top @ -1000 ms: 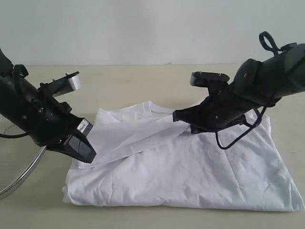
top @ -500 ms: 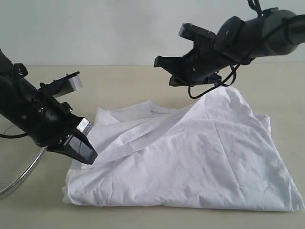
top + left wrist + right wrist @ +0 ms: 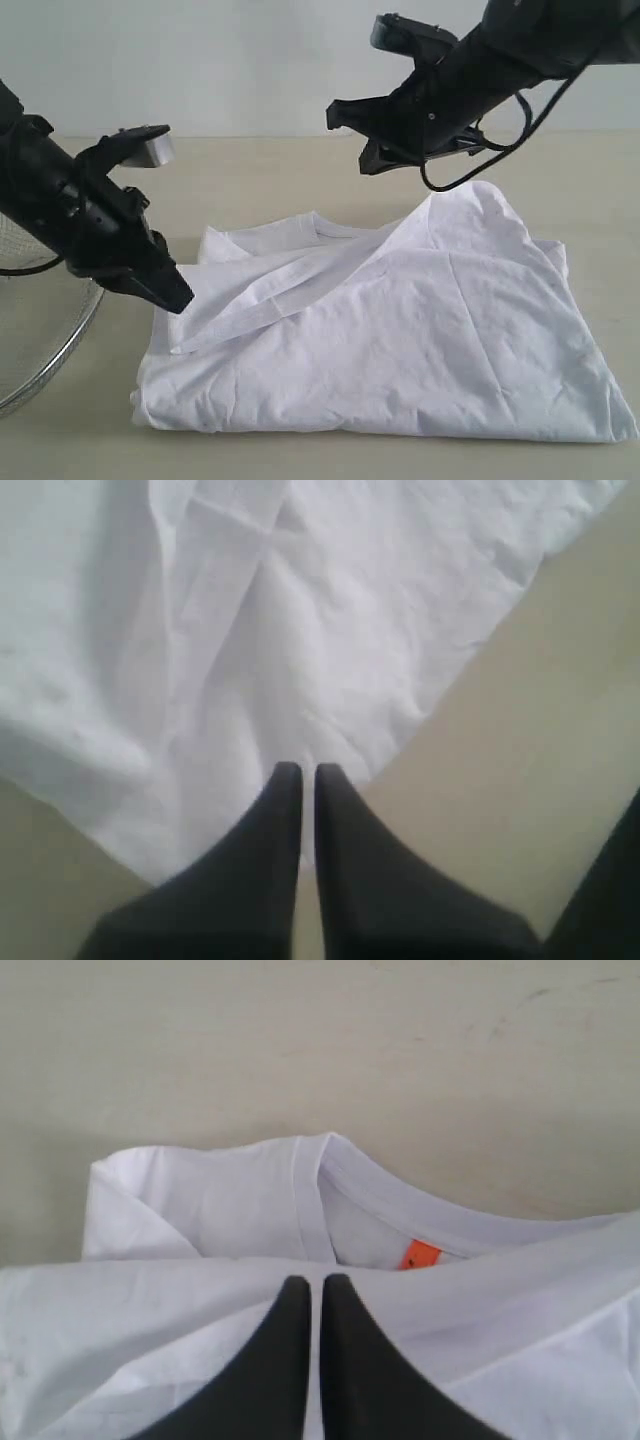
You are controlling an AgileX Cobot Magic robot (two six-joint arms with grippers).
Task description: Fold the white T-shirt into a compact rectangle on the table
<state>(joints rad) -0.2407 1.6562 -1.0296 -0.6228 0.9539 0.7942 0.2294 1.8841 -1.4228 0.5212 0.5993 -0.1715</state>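
Pale beige and matte, the wide tabletop (image 3: 300, 170) runs back to a plain light wall (image 3: 200, 60). Low on the left of the exterior view, the black left gripper (image 3: 178, 296) points down at the near left side of the white short-sleeved T-shirt (image 3: 400, 340). Its wrist camera shows the two fingers drawn almost together, with only a thin slit between them and no cloth seen in it. The tips sit over the shirt's wrinkled edge where it meets bare table; whether they touch the fabric I cannot tell. Just beside them lies a long narrow folded band of cloth (image 3: 270, 295), running slantwise up towards the ribbed collar (image 3: 318, 226).

The black right gripper (image 3: 338, 113) hangs in the air above the far side of the shirt, clear of it. Its fingers are likewise pressed together and carry nothing. Its wrist view looks past them onto the collar and a small orange neck tag (image 3: 421, 1255).

The shirt lies partly folded in the middle of the table, a corner of cloth reaching back under the right arm. A round wire-mesh metal basket (image 3: 40, 330) stands at the left edge, near the shirt but apart from it.

Half a second ago the left gripper was lower, its tips on the near end of the band; it now sits higher and further left. The right gripper has risen a lot; a second ago it was down on the shirt by the collar. The shirt lies as it did half a second ago.
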